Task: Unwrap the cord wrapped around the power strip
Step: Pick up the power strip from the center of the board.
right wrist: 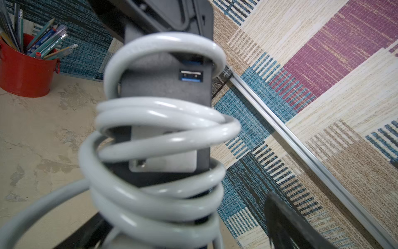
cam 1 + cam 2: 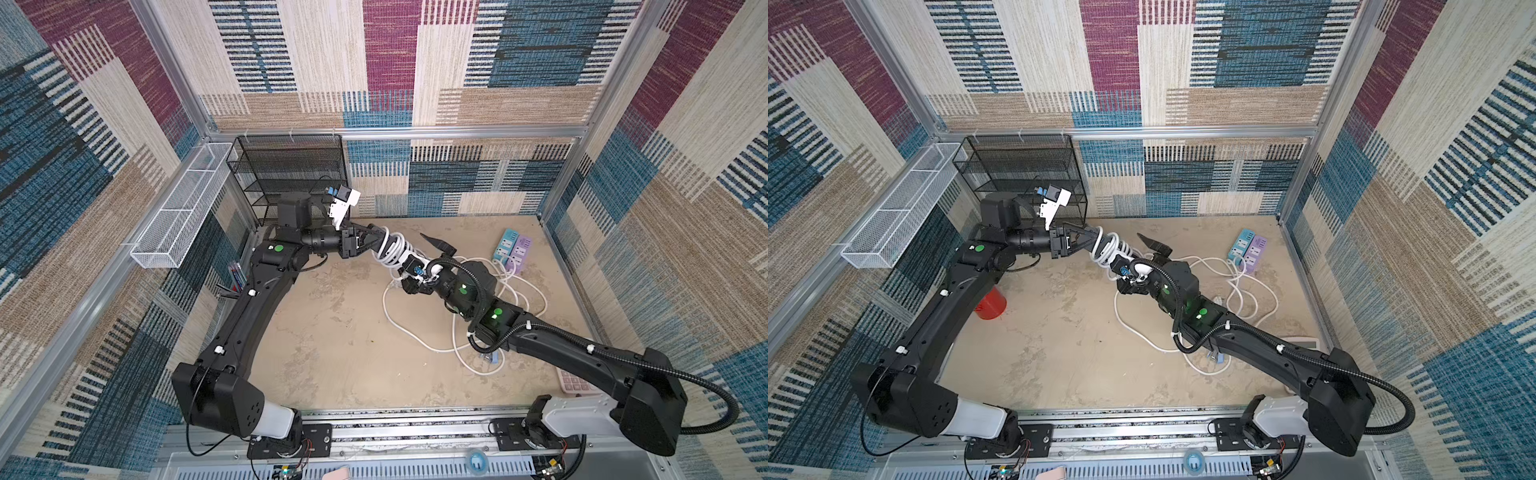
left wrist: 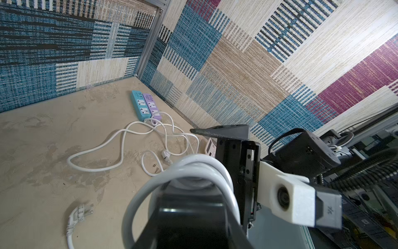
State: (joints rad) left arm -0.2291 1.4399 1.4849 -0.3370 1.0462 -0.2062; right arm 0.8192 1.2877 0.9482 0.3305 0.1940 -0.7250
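Slipping the thick white cord [image 1: 168, 129] off the dark grey rectangular power strip [image 1: 163, 90] should go loop by loop over its free end, we judge. Nearest us, our right hand [image 2: 411, 261] stands spread wide around that end, gripping nothing; farther off, our left hand [image 2: 377, 241] pinches the strip above the beige desk [image 2: 332, 353].
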